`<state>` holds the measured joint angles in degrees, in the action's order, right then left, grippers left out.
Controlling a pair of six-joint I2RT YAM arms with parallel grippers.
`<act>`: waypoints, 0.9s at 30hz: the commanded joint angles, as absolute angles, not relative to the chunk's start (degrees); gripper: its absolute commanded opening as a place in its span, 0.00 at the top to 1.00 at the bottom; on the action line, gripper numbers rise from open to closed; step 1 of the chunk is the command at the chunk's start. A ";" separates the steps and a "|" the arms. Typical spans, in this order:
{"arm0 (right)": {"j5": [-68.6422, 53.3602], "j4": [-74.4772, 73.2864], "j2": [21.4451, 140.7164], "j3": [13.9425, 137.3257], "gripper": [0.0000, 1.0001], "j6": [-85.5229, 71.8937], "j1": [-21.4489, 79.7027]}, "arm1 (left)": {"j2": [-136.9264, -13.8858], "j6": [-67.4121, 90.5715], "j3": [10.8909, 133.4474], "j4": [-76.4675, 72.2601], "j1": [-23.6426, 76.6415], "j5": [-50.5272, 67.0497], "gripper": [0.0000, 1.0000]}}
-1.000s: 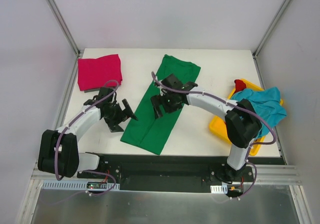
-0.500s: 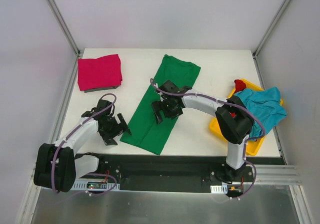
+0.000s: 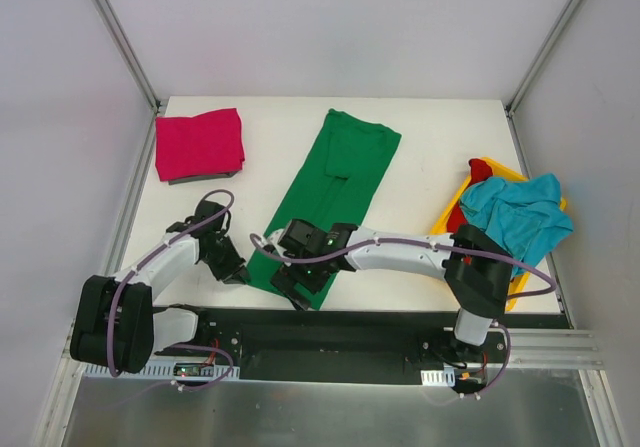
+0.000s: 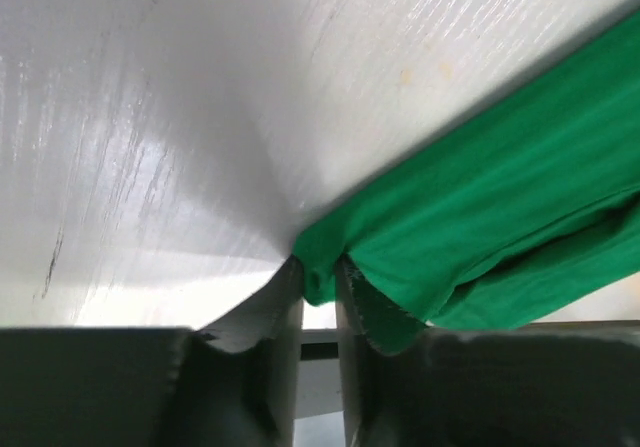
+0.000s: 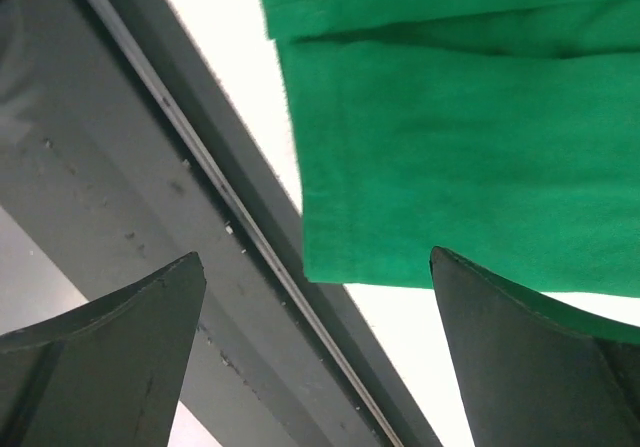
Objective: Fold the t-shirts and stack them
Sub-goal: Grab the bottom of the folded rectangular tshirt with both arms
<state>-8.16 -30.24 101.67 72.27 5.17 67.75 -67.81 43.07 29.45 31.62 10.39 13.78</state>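
Left tool [image 4: 320, 279] is pinching the green t-shirt [image 4: 500, 217] by its corner; right tool [image 5: 315, 259] is wide open, hem just below it.

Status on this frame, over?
Left pincer shut on green t-shirt, near-left corner. Right pincer open over its near hem. No other cloth on it.

Bare table [image 3: 420, 167] lies open between the pink shirt [image 3: 198, 143] and the green shirt [image 3: 345, 167], and between the green shirt and the yellow bin [image 3: 450, 210]. The near edge is crowded: the right arm [image 3: 400, 254] spans it to the green shirt's near end, with the left gripper [image 3: 240, 273] just beside.
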 commanded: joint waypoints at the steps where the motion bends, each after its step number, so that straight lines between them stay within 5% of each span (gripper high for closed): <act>1: -10.10 -30.23 101.07 71.54 0.05 7.38 70.57 | -70.31 43.24 28.13 30.41 10.72 13.71 0.91; 3: -10.11 -29.88 102.03 71.02 0.07 7.82 71.71 | -70.49 43.33 28.13 30.24 10.64 13.62 1.00; 8: -9.23 -29.01 104.24 70.23 0.25 8.09 72.60 | -70.14 43.50 28.48 30.23 10.72 13.80 1.00; 16: -2.64 -30.76 106.87 68.38 0.39 8.44 72.60 | -68.47 43.68 28.39 30.15 10.72 14.06 1.00; 18: -1.59 -30.76 107.22 68.20 0.53 8.09 72.60 | -68.12 43.77 28.56 30.15 10.72 14.24 1.00; 27: 0.62 -28.92 107.06 66.45 0.85 6.86 72.60 | -63.11 45.44 26.63 30.41 10.72 12.48 1.00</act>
